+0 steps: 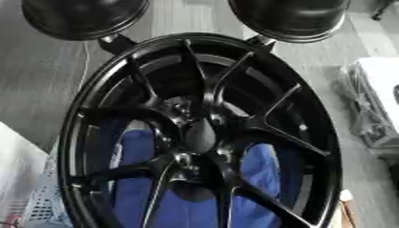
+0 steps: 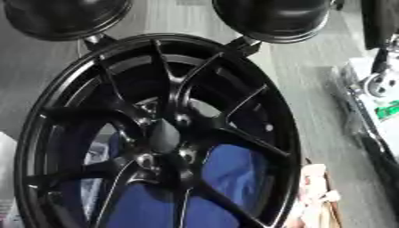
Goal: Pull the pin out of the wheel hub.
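Black multi-spoke wheel (image 1: 202,133) fills view, face toward camera, rim top wedged between two black domed supports (image 1: 84,18) above, likely so hub faces worker. Hub (image 1: 199,136) at centre, ringed by bolt holes. Pin not distinguishable: small pale glints near lower holes (image 1: 185,156), cannot tell if pin sits there or is out. Blue surface (image 1: 261,164) visible behind spokes. Neither robot hand visible in either view, so grip state unknown. No brand, label or legible writing on wheel.
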`<action>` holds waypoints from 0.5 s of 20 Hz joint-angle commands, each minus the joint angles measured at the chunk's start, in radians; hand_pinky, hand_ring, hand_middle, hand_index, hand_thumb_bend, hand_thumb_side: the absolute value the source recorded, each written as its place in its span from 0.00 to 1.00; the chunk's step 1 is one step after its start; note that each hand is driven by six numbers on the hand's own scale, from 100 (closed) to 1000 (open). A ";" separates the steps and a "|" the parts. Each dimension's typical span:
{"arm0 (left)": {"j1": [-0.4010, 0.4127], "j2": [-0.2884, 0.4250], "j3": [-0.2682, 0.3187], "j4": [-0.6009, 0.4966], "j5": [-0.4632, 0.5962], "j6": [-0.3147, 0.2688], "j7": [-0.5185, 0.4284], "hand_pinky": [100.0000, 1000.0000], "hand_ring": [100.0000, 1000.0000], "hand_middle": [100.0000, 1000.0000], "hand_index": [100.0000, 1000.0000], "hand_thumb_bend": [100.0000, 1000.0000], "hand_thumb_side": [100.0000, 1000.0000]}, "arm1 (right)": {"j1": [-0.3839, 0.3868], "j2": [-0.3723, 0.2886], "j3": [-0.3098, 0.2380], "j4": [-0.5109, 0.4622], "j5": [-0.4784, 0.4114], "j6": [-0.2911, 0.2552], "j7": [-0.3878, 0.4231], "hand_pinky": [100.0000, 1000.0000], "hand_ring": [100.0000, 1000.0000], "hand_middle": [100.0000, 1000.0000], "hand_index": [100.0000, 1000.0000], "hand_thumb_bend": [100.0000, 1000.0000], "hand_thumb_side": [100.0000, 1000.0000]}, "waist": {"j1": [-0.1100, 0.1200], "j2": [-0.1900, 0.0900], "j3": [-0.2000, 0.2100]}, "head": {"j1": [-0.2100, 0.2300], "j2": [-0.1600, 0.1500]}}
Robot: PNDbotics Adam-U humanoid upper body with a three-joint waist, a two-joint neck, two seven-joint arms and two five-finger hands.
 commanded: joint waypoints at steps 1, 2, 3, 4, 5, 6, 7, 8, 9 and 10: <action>-0.020 0.022 0.024 0.030 -0.015 -0.056 -0.004 0.87 0.81 0.76 0.85 0.00 0.09 | -0.011 -0.021 -0.005 -0.018 0.006 0.061 -0.061 0.47 0.57 0.57 0.55 0.00 0.62 | 0.003 -0.032 0.003 | -0.001 -0.012; -0.020 0.021 0.026 0.041 -0.015 -0.072 -0.001 0.86 0.80 0.76 0.84 0.00 0.10 | -0.011 -0.021 -0.005 -0.018 0.006 0.062 -0.061 0.47 0.57 0.57 0.55 0.00 0.62 | 0.002 -0.032 0.004 | -0.002 -0.012; -0.021 0.021 0.027 0.049 -0.014 -0.089 0.002 0.86 0.80 0.75 0.83 0.00 0.12 | -0.011 -0.021 -0.004 -0.018 0.006 0.062 -0.061 0.47 0.57 0.57 0.55 0.00 0.62 | 0.002 -0.033 0.005 | -0.002 -0.012; -0.020 0.020 0.029 0.056 -0.011 -0.104 0.004 0.85 0.80 0.75 0.82 0.00 0.12 | -0.012 -0.021 -0.004 -0.018 0.006 0.062 -0.061 0.47 0.57 0.57 0.55 0.00 0.62 | 0.002 -0.033 0.005 | -0.002 -0.012; -0.020 0.020 0.030 0.060 -0.007 -0.118 0.007 0.85 0.79 0.74 0.82 0.00 0.13 | -0.012 -0.021 -0.004 -0.018 0.006 0.062 -0.061 0.47 0.57 0.57 0.55 0.00 0.62 | 0.001 -0.033 0.007 | -0.003 -0.012; -0.020 0.020 0.031 0.063 -0.002 -0.128 0.011 0.85 0.79 0.74 0.82 0.00 0.13 | -0.013 -0.021 -0.003 -0.018 0.006 0.062 -0.061 0.47 0.57 0.57 0.55 0.00 0.62 | 0.001 -0.033 0.007 | -0.003 -0.012; -0.021 0.019 0.034 0.065 0.003 -0.134 0.015 0.84 0.78 0.72 0.80 0.00 0.15 | -0.013 -0.021 -0.002 -0.018 0.006 0.062 -0.061 0.47 0.57 0.57 0.55 0.00 0.62 | 0.001 -0.033 0.008 | -0.003 -0.011; -0.021 0.019 0.036 0.066 0.009 -0.139 0.021 0.84 0.77 0.71 0.80 0.00 0.21 | -0.014 -0.022 -0.001 -0.018 0.005 0.062 -0.061 0.47 0.57 0.57 0.55 0.00 0.63 | 0.001 -0.034 0.009 | -0.002 -0.010; -0.021 0.019 0.038 0.066 0.016 -0.143 0.028 0.83 0.76 0.69 0.78 0.00 0.23 | -0.014 -0.022 -0.001 -0.018 0.005 0.062 -0.061 0.47 0.57 0.57 0.55 0.00 0.61 | 0.001 -0.034 0.009 | -0.003 -0.010; -0.020 0.018 0.040 0.062 0.025 -0.146 0.036 0.83 0.75 0.69 0.78 0.00 0.25 | -0.014 -0.023 -0.001 -0.018 0.006 0.063 -0.061 0.47 0.57 0.57 0.55 0.00 0.61 | 0.000 -0.034 0.009 | -0.003 -0.009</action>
